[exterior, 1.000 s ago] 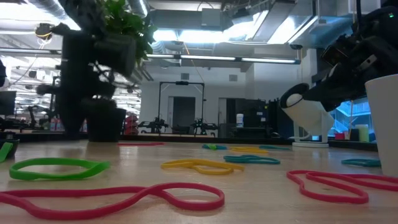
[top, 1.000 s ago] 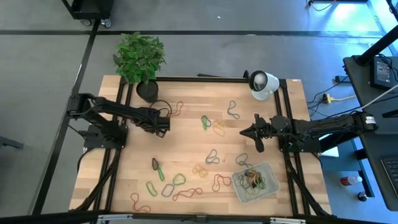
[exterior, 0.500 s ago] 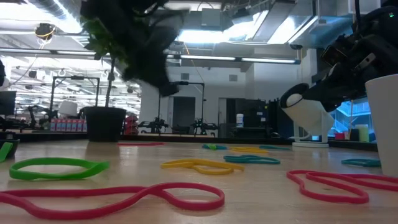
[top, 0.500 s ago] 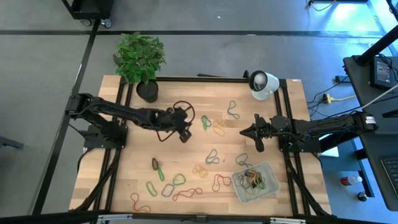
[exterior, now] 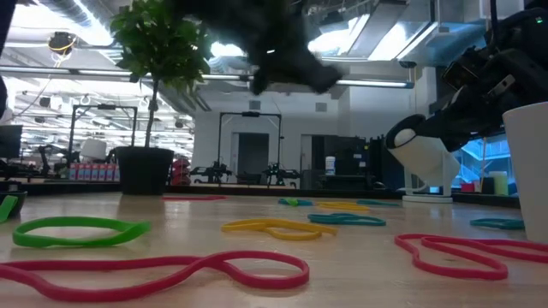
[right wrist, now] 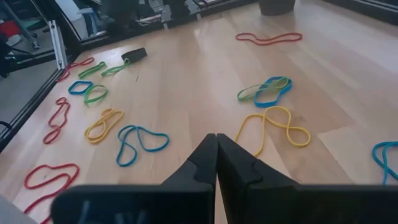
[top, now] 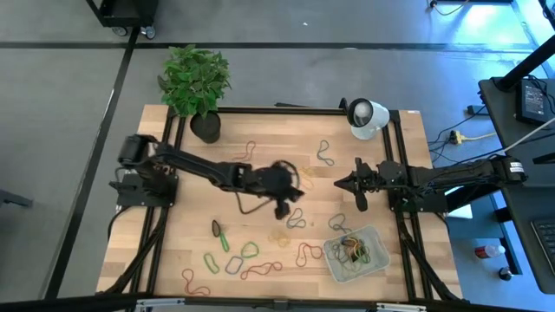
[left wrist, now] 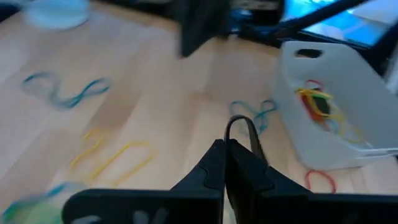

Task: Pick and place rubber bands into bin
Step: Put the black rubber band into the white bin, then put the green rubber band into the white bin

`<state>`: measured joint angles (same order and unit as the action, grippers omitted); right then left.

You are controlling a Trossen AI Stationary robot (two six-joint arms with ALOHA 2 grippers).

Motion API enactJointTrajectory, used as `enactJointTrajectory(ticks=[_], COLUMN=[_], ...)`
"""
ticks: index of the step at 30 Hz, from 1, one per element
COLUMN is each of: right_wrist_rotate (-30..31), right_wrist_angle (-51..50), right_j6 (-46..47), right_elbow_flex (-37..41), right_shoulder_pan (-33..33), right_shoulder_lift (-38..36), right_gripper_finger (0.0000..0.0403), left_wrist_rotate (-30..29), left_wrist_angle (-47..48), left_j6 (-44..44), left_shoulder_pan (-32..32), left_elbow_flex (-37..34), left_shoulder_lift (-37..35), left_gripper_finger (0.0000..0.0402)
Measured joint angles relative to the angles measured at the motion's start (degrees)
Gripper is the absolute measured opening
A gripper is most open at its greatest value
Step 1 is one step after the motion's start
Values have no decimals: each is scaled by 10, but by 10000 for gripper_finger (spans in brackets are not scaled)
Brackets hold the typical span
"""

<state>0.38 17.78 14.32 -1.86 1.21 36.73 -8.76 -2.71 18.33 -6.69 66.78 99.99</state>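
Left gripper (left wrist: 225,144) pinches a dark band (left wrist: 244,132) over mid-table, left of the bin (top: 379,266); right gripper (top: 356,185), fingers pressed together, waits at right.

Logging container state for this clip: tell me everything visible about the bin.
The bin is a small, fairly deep, rectangular tub of pale translucent plastic with rounded corners. It sits flat on the wooden table near the front right corner, slightly rotated. Inside lies a tangled heap of rubber bands in yellow, red, green and dark colours. The left wrist view shows a slot-shaped cutout in one wall. No end effector touches it.
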Motion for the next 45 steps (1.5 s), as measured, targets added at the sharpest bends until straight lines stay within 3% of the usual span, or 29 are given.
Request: enactJointTrajectory(ticks=[12, 20, 32, 45], right_wrist_rotate=[2, 1, 0, 0], right_wrist_angle=[28, 38, 38, 33], right_j6=[-26, -26, 3, 6], right_elbow_flex=[0, 0, 0, 0], right_shoulder_pan=[0, 0, 0, 0], right_shoulder_lift=[0, 0, 0, 0], right_gripper_finger=[14, 14, 14, 14], left_wrist_rotate=[29, 64, 69, 69], left_wrist_angle=[38, 39, 39, 39], left_j6=[-109, -122, -129, -124], left_shoulder_pan=[-38, -66, -98, -97], left_elbow_flex=[272, 400, 456, 459], left_shoulder_lift=[199, 313, 402, 402], left_gripper_finger=[3, 3, 8, 123])
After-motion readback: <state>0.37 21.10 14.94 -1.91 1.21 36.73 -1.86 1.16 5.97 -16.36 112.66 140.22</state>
